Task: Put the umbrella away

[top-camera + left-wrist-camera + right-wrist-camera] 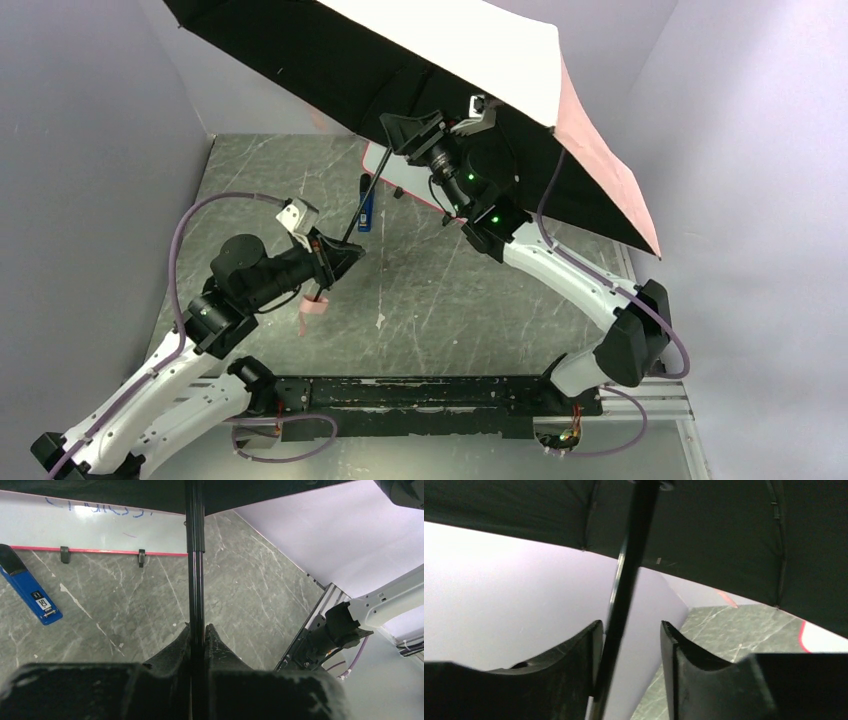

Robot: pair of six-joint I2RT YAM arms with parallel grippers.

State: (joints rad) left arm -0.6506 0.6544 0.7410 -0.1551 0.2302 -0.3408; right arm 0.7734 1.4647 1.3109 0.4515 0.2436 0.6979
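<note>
Open pale-pink umbrella (470,50), black underside, tilted high over the table (450,300), w/ left end effector (345,255) clamped low on its slim black shaft (366,200) & right end effector (410,130) part-open astride the shaft higher up, not gripping; prob. light, top-heavy, floppy fabric, so hold the stiff, slick shaft.

The open umbrella (300,50) roofs the far table (450,300), where whiteboard (90,527) and blue block (30,587) lie

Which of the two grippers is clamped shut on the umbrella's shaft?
The left gripper: its jaws pinch the umbrella shaft, whereas on the right gripper they stand apart around it.
</note>
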